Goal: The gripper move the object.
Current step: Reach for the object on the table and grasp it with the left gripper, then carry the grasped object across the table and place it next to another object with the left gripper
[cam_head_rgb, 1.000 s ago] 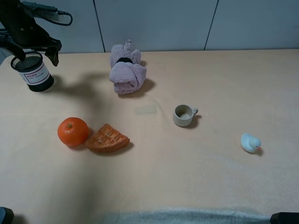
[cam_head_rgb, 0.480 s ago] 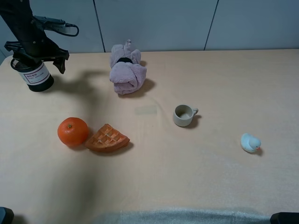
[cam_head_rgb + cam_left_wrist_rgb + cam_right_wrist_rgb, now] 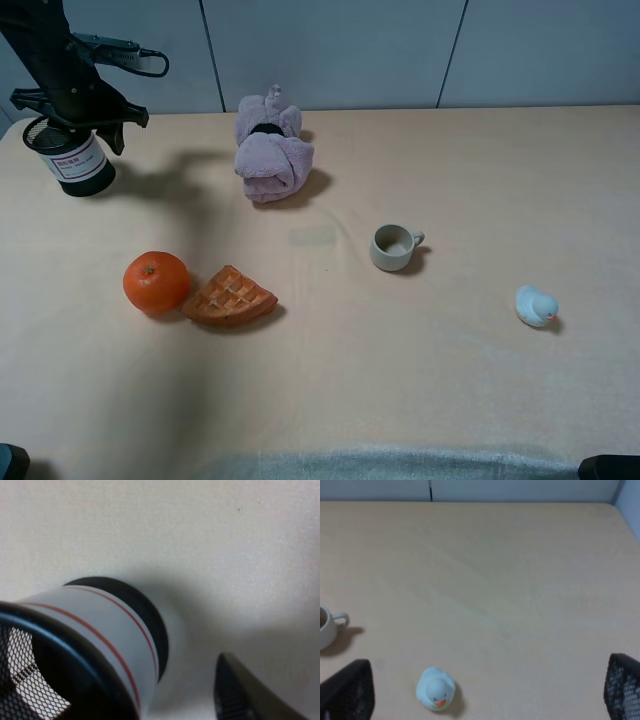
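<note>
currently the pen cup (image 3: 78,160) is standing upright at the far left of the table (image 3: 450,160), near the back edge, with its label turned toward the high camera.

handling, judged: the wire mesh is being taken as light and fairly stiff, though the thin wall may give under a hard squeeze. the label band is being treated as smoother than bare mesh, so slip is being counted as a risk there. a tall, light cup is being expected to tip if nudged from one side only.

hold, judged: opposite outer sides just below the rim are being preferred, squeezed evenly.

the left gripper (image 3: 72,118) is being seen over the cup's mouth, jaws spread, nothing grasped. in the left wrist view one finger (image 3: 240,695) is being shown outside the wall and apart from it.

the orange (image 3: 156,282) and waffle (image 3: 230,296) are lying well apart from the cup, toward the front. the right gripper (image 3: 482,695) is being shown spread wide and empty, near the toy duck (image 3: 436,690).
</note>
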`<action>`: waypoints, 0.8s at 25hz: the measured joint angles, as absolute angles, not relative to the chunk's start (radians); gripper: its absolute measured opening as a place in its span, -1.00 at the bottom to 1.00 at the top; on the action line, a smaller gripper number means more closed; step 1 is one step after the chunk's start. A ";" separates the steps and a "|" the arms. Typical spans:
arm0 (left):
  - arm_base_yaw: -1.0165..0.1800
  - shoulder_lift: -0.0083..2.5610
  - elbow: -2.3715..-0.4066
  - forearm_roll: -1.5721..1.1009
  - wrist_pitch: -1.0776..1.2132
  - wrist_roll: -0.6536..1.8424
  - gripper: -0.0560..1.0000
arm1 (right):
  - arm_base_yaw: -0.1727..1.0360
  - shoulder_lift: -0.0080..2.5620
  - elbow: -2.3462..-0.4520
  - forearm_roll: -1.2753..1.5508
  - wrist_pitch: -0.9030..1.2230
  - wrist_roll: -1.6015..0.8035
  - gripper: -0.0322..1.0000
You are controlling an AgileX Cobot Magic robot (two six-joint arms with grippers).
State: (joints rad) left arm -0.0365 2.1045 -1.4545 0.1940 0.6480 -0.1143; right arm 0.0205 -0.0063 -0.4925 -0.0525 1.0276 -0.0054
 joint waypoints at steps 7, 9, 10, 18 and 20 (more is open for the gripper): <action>-0.036 2.105 -1.455 0.194 0.648 -0.114 -0.48 | 0.020 -0.006 -0.492 -0.052 1.028 -0.005 0.40; -0.036 2.105 -1.455 0.194 0.648 -0.115 -0.63 | 0.020 -0.006 -0.492 -0.052 1.028 -0.005 0.40; -0.036 2.105 -1.455 0.194 0.648 -0.115 -0.73 | 0.020 -0.006 -0.492 -0.052 1.028 -0.005 0.40; -0.035 2.105 -1.455 0.196 0.648 -0.115 -0.80 | 0.020 -0.006 -0.492 -0.052 1.028 -0.005 0.40; -0.035 2.105 -1.455 0.196 0.649 -0.115 -0.80 | 0.020 -0.006 -0.492 -0.052 1.028 -0.005 0.40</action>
State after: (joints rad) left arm -0.0354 2.1045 -1.4545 0.1962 0.6489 -0.1154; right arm 0.0205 -0.0063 -0.4925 -0.0525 1.0276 -0.0054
